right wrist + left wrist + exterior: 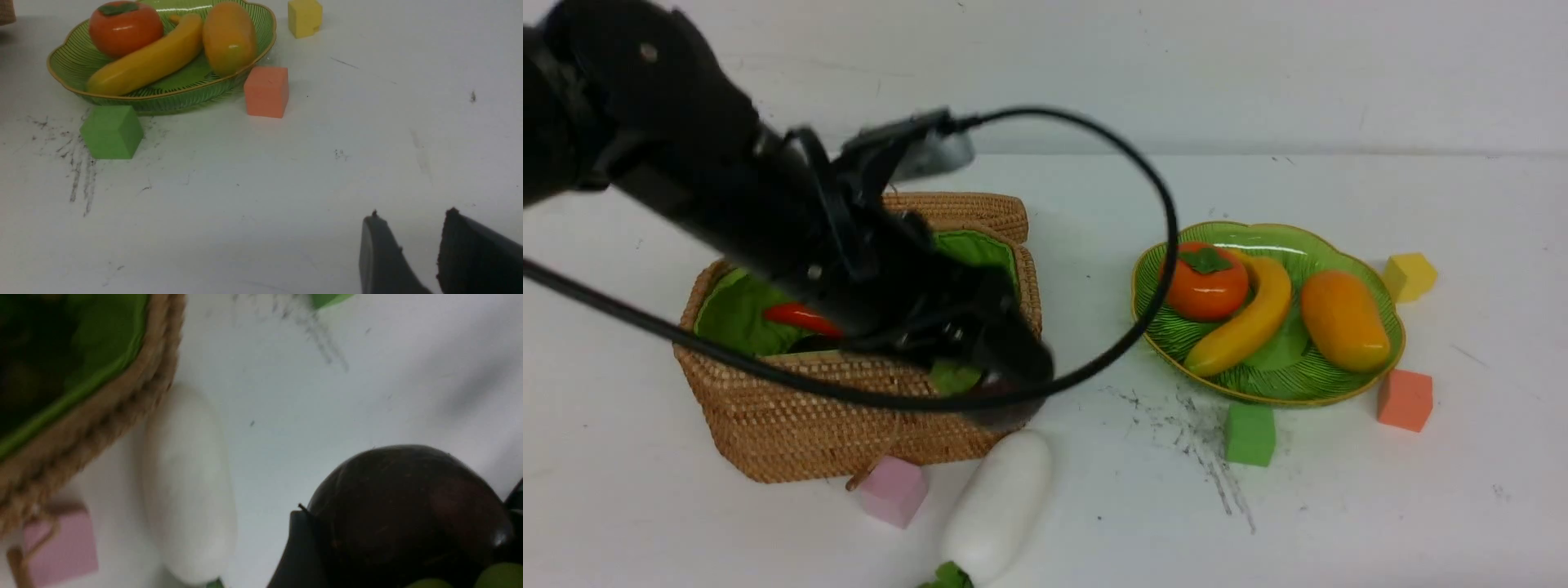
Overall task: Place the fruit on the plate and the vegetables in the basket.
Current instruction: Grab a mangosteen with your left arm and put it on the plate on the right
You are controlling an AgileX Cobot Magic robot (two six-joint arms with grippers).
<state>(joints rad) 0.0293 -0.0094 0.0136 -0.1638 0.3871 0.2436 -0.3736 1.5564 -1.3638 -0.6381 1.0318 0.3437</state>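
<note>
Robot lab, seemingly (note the cabled black robot arm point(792, 212)).

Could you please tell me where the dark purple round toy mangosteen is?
In the front view, the dark purple round mangosteen is clamped in the left gripper, just above the long white radish.

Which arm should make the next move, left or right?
Probably the left: its jaws already grip the glossy dark purple mangosteen, whereas the right arm's jaws hold nothing. The shallow green glass plate awaits.
</note>
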